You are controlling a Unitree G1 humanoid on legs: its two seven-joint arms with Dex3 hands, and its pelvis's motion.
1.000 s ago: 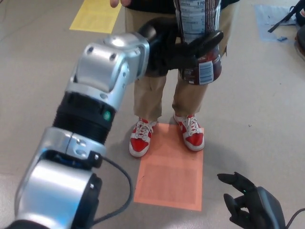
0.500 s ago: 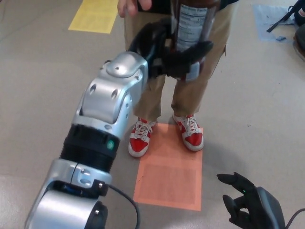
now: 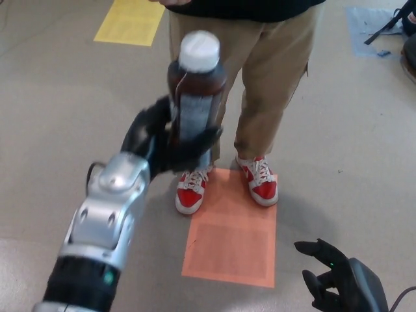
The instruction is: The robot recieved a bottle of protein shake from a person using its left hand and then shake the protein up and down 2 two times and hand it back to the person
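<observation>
My left hand (image 3: 166, 140) is shut on the brown protein shake bottle (image 3: 195, 84), which stands upright with its white cap (image 3: 199, 51) on top, held left of centre in the head view. The silver left forearm (image 3: 107, 221) rises from the bottom left. A person in tan trousers (image 3: 260, 71) and red-and-white shoes (image 3: 260, 182) stands just behind the bottle. My right hand (image 3: 338, 279) hangs low at the bottom right, fingers apart and empty.
An orange floor mat (image 3: 234, 240) lies under the person's feet. A yellow mat (image 3: 130, 21) sits at the top left and a blue patch (image 3: 374, 23) at the top right, with dark gear at the right edge.
My left arm has swung down and toward me, bringing the bottle from high up against the person's waist to a lower, nearer position, its cap now visible. The right hand stayed put.
</observation>
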